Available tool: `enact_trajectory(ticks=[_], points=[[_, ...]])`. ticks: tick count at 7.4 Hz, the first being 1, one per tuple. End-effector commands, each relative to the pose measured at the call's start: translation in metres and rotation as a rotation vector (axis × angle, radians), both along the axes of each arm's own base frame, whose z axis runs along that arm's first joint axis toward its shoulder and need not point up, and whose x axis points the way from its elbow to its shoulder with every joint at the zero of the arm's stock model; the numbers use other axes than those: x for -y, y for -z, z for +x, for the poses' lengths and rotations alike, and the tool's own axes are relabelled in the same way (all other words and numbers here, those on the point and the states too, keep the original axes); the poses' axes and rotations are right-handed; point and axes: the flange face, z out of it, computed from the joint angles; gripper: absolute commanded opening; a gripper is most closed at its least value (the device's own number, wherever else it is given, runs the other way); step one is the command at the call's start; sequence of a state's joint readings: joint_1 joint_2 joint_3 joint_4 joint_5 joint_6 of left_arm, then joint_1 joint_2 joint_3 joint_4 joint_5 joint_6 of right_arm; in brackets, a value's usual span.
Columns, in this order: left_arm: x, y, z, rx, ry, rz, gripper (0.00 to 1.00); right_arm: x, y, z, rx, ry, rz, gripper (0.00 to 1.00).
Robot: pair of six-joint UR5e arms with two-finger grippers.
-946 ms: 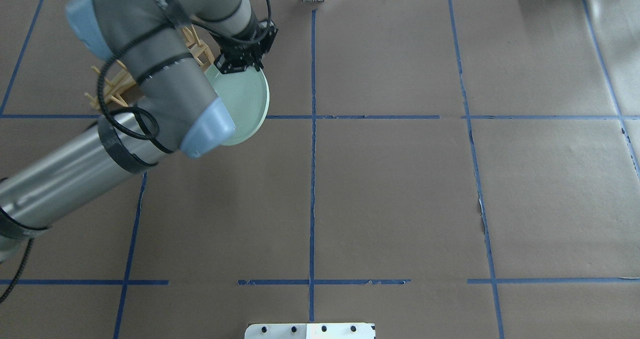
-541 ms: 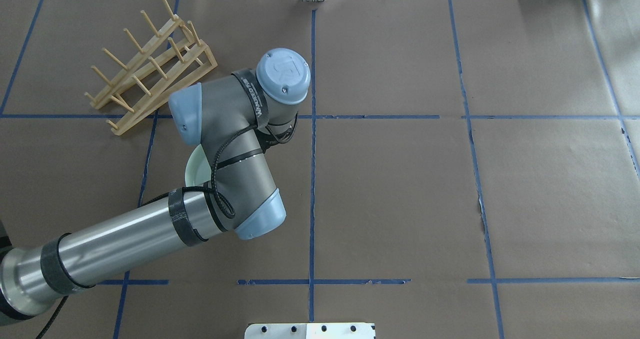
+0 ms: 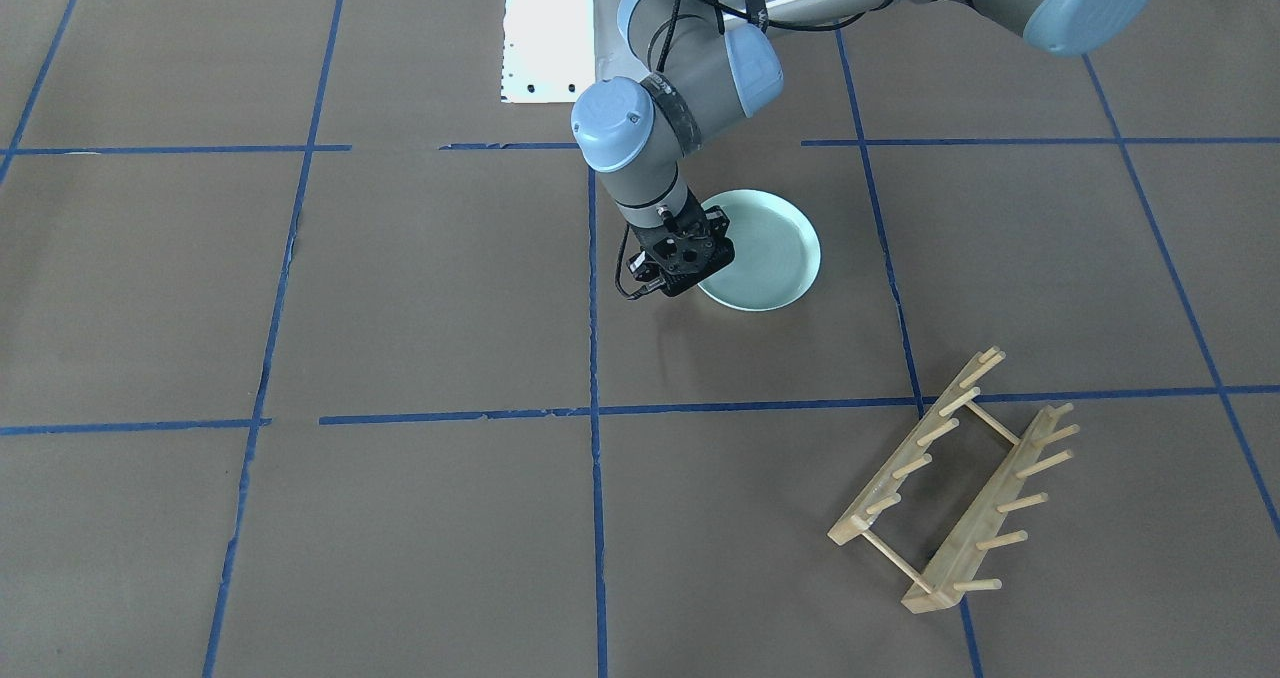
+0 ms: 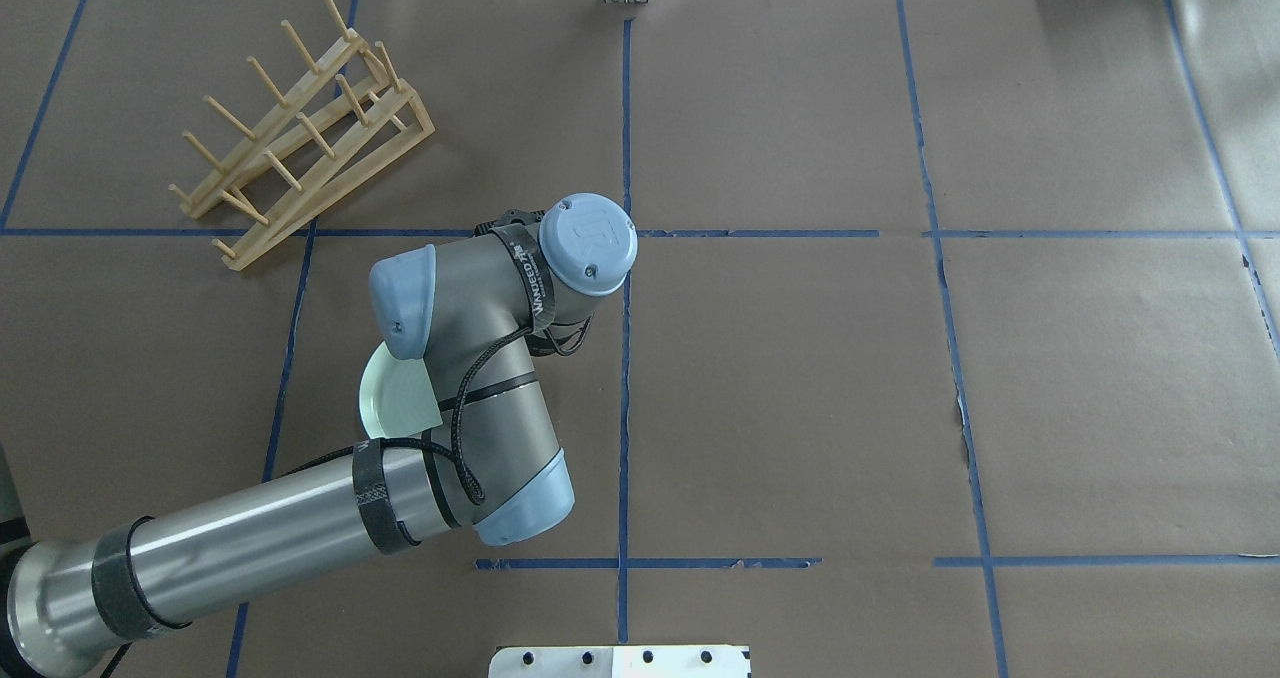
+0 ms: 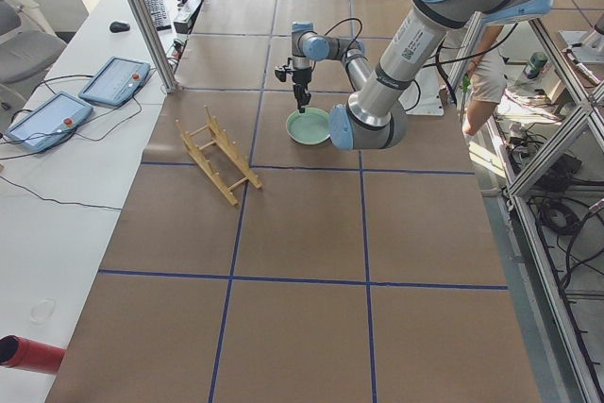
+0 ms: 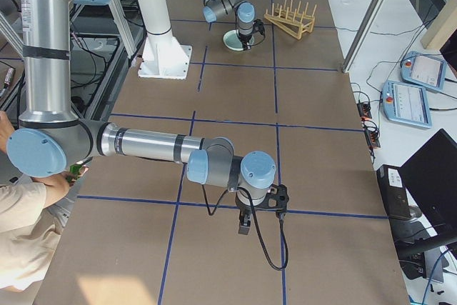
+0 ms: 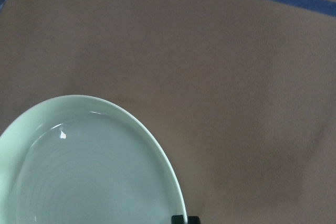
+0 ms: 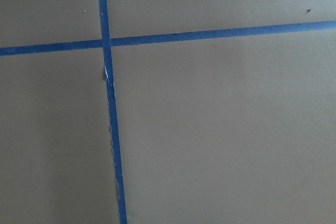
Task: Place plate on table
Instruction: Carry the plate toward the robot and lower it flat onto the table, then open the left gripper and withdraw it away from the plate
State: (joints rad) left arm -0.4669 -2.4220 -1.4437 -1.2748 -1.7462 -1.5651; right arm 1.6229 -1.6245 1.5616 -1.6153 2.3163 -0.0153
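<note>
Overhead exterior showed the plate carried away from the wooden rack near the far left corner and lowered onto, or just above, the bench, left of centre. The left jaws were starting to open at its rim, so release was under way. Whether the right jaws were open, I could not tell.

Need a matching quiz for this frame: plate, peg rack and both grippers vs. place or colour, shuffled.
Things:
1. plate
2. wooden peg rack
3. left gripper
4. right gripper

Place or colour:
A. light wood, holds nothing
B. at the plate's rim
C. near crossing blue tape lines, far from the plate
D. pale mint-green

Pairs: 1-D, 2-A, 3-B, 4-C
</note>
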Motion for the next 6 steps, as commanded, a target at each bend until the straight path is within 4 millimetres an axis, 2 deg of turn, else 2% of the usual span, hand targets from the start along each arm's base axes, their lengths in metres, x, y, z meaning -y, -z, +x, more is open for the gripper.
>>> enact_trajectory(ticks=[1,2,3,4,5,6], points=[[-0.004,0.012,-0.018,-0.065,0.005,0.037,0.96,0.0,0.0,0.0,0.0,0.0,0.0,1.0],[0.006,0.032,-0.078,-0.177,0.024,0.12,0.99,0.0,0.0,0.0,0.0,0.0,0.0,1.0],[0.012,0.038,-0.139,-0.239,-0.025,0.233,0.99,0.0,0.0,0.0,0.0,0.0,0.0,1.0],[0.051,0.044,-0.197,-0.262,-0.046,0.316,0.99,0.0,0.0,0.0,0.0,0.0,0.0,1.0],[0.086,0.031,-0.255,-0.306,-0.148,0.319,0.99,0.0,0.0,0.0,0.0,0.0,0.0,1.0],[0.123,0.004,-0.332,-0.307,-0.22,0.367,0.99,0.0,-0.001,0.0,0.0,0.0,-0.001,1.0]])
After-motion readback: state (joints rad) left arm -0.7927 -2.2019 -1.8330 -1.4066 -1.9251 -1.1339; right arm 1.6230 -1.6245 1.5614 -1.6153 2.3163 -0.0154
